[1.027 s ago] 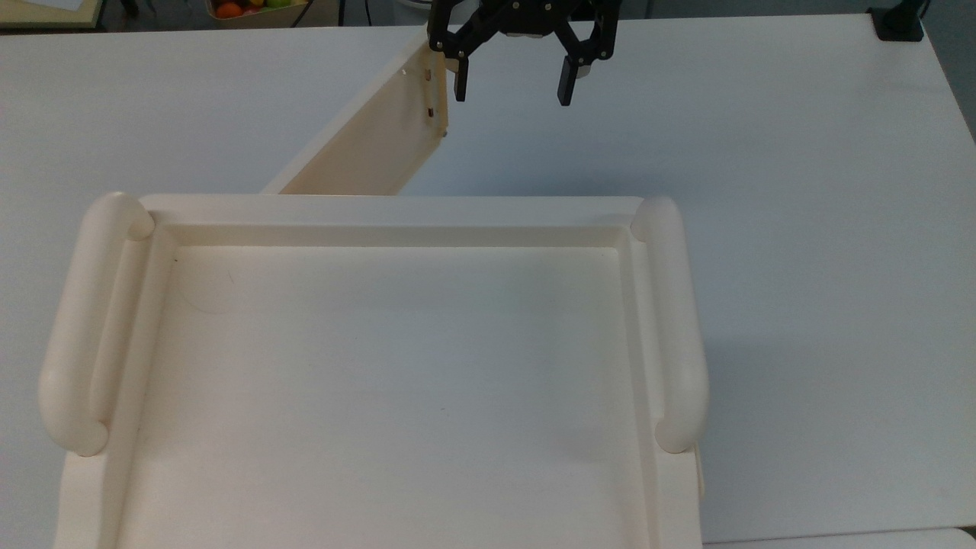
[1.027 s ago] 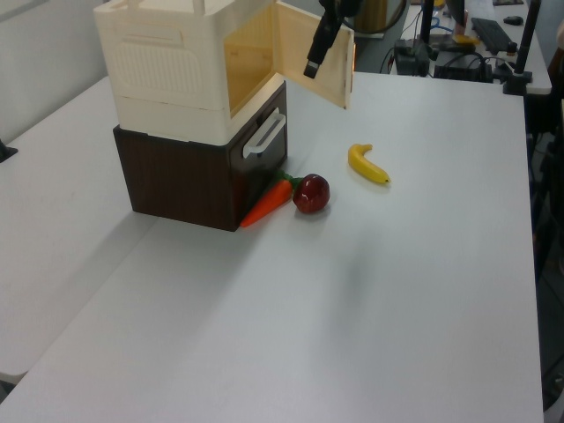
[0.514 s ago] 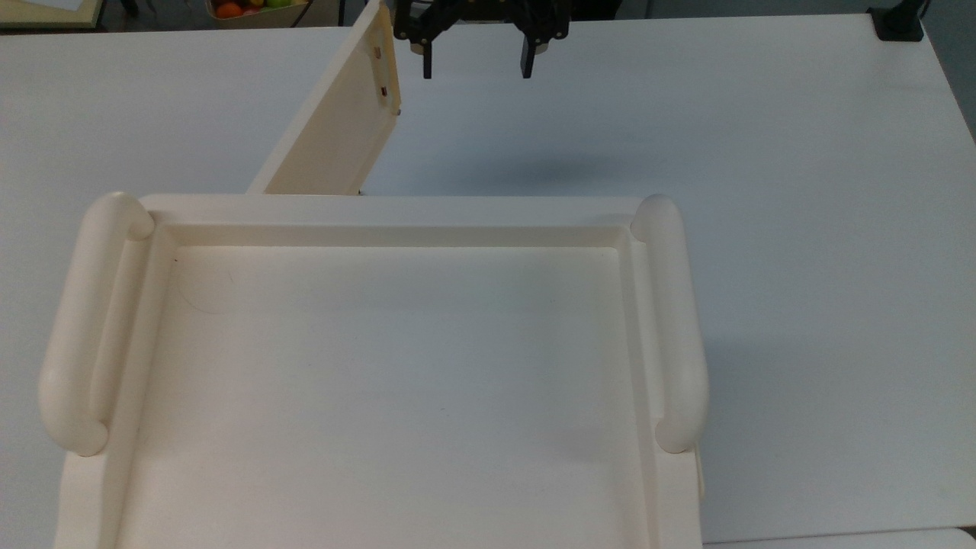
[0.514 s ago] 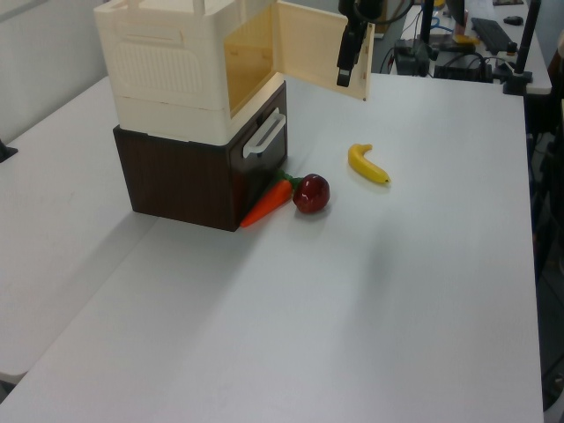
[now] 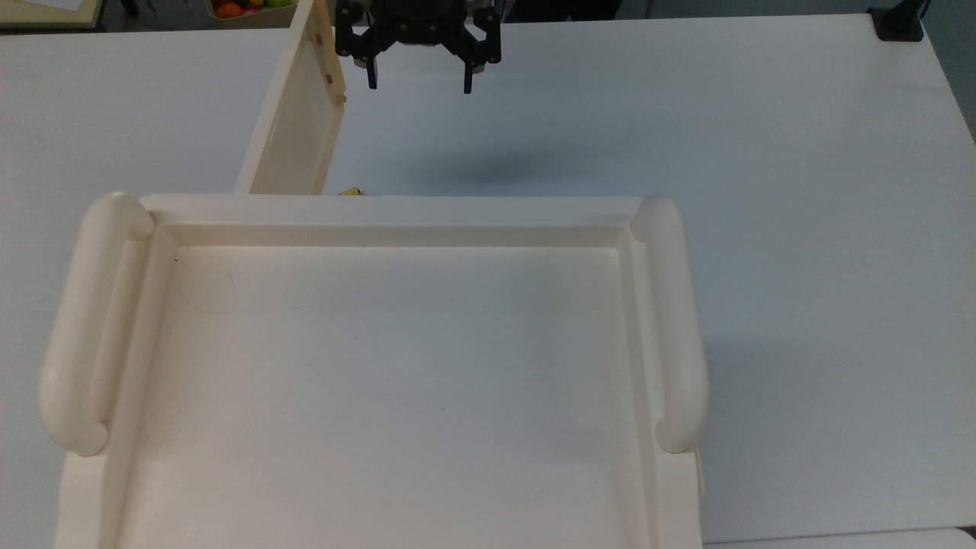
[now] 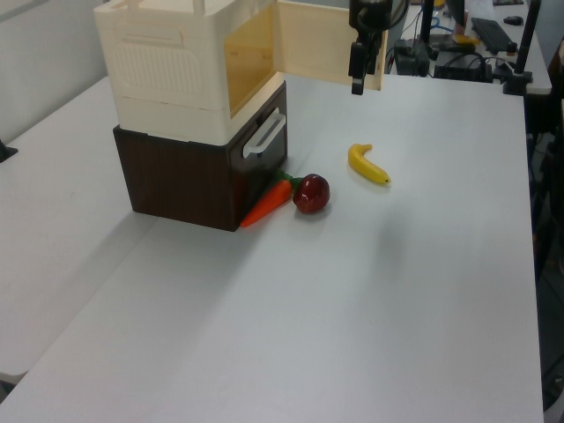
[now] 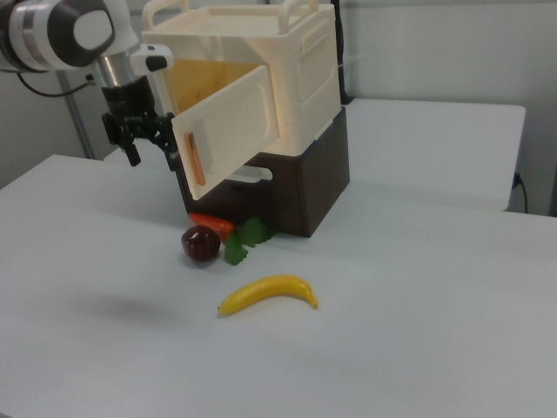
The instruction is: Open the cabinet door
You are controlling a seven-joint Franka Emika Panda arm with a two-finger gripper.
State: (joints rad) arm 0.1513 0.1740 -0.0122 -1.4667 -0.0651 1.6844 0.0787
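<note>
Right now I read the black two-finger gripper (image 5: 418,82) as released: its jaws stand apart with only air between them, gripping nothing. It hangs above the white table (image 5: 686,114), just beside the free edge of the thin cream cabinet door (image 5: 293,130), which sits to the top view's left of the jaws, outside them rather than between them. I cannot tell whether the nearer finger touches the door edge. The door stands swung well out from the cream box cabinet (image 6: 167,66), its pale wood-toned inner face (image 6: 313,40) showing in the left view, with a slim tan handle strip (image 7: 197,158) near the free edge in the right view. The cabinet rests on a dark brown drawer unit (image 6: 189,181). On the table in front lie an orange carrot (image 6: 267,203), a dark red apple (image 6: 311,193) and a yellow banana (image 6: 367,165), all well below the gripper (image 7: 148,139).
</note>
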